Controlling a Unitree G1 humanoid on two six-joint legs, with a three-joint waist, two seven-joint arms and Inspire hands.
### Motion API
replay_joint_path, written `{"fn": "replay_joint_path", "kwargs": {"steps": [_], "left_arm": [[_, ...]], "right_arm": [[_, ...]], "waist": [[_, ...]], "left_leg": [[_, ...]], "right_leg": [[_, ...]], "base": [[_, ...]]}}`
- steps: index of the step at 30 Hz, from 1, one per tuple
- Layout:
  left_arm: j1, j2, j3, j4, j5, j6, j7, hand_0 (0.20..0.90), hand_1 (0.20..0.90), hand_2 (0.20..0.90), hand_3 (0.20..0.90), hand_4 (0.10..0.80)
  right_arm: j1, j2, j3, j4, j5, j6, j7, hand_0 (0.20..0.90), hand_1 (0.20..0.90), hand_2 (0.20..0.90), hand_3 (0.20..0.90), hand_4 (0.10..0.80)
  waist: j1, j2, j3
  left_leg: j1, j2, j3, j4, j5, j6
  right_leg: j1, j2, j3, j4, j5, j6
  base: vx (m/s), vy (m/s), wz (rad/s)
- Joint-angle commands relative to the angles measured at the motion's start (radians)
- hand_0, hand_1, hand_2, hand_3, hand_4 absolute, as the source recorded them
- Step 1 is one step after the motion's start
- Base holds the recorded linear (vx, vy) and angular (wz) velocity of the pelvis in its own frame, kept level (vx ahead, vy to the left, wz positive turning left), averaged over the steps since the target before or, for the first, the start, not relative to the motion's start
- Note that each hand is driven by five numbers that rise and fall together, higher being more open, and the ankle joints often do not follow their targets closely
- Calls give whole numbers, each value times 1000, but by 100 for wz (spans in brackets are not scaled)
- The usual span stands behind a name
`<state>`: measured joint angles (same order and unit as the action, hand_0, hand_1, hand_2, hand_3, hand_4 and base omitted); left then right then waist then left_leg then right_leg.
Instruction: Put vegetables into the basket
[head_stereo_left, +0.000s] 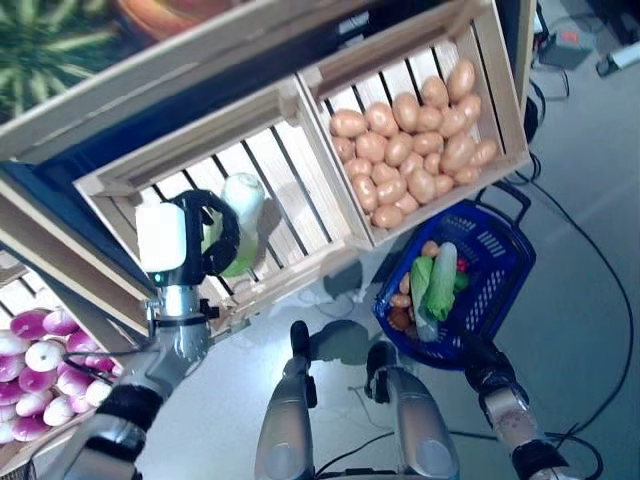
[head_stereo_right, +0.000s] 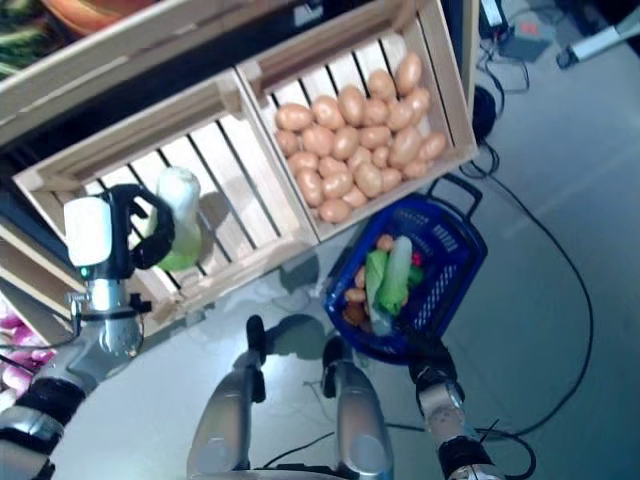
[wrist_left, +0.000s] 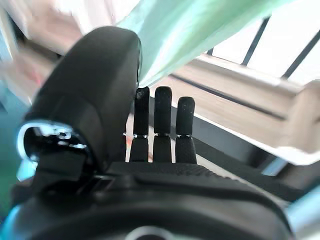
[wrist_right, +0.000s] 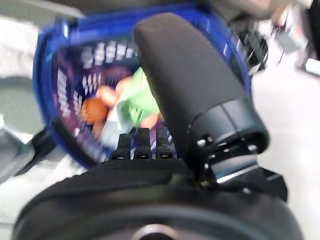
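Left hand (head_stereo_left: 205, 235) curled empty beside pale white-green cabbage (head_stereo_left: 240, 215); right hand (head_stereo_right: 425, 355) open at blue basket's rim.

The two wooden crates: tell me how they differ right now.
The right crate is heaped with potatoes; the left crate shows mostly bare slats. Over the left crate the left hand is curled empty beside a pale green cabbage; no hand is at the right crate, though the blue basket, with the open right hand at its rim, is just below it. Both are light slatted wood, side by side.
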<state>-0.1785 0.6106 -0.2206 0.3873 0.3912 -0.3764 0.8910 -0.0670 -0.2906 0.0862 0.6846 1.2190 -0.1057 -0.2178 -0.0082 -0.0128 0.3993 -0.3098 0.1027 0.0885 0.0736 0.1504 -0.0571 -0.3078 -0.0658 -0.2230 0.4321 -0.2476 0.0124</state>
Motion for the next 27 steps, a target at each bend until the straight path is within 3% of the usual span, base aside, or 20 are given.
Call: {"fn": "replay_joint_path", "kwargs": {"steps": [1,7,12,18,27], "left_arm": [[-15,-5,118,-127,-223,-145,-140,300,300,300,300,400],[102,-133,181,-301,-576,-161,-476,300,300,300,300,400],[134,-174,175,-344,-710,-153,-569,300,300,300,300,400],[157,-201,173,-366,-802,-102,-575,300,300,300,300,400],[189,-200,212,-348,-737,-56,-505,300,300,300,300,400]], "right_arm": [[54,6,-38,-88,-125,-82,-44,900,900,900,900,800],[124,33,-71,-213,-244,-102,-32,900,900,900,900,800],[149,29,-85,-249,-274,-105,2,900,900,900,900,800],[171,31,-80,-317,-391,-65,38,900,900,900,900,800],[216,27,-90,-340,-420,-42,70,900,900,900,900,800]], "waist": [[14,-30,-138],[31,-53,-213],[33,-54,-259],[31,-48,-302],[20,-51,-322]], "left_leg": [[78,-55,17,-27,-113,-3],[164,-50,0,-105,-100,-4],[214,-45,7,-124,-106,1],[276,-51,8,-150,-120,10],[313,-56,22,-161,-140,19]], "right_leg": [[134,-3,4,-323,196,25],[234,1,-23,-422,234,40],[278,-3,-32,-449,248,48],[321,-8,-28,-476,260,60],[343,-13,-20,-501,274,76]], "base": [[106,-63,17],[105,-62,19],[95,1,12],[99,28,0],[73,20,1]]}}
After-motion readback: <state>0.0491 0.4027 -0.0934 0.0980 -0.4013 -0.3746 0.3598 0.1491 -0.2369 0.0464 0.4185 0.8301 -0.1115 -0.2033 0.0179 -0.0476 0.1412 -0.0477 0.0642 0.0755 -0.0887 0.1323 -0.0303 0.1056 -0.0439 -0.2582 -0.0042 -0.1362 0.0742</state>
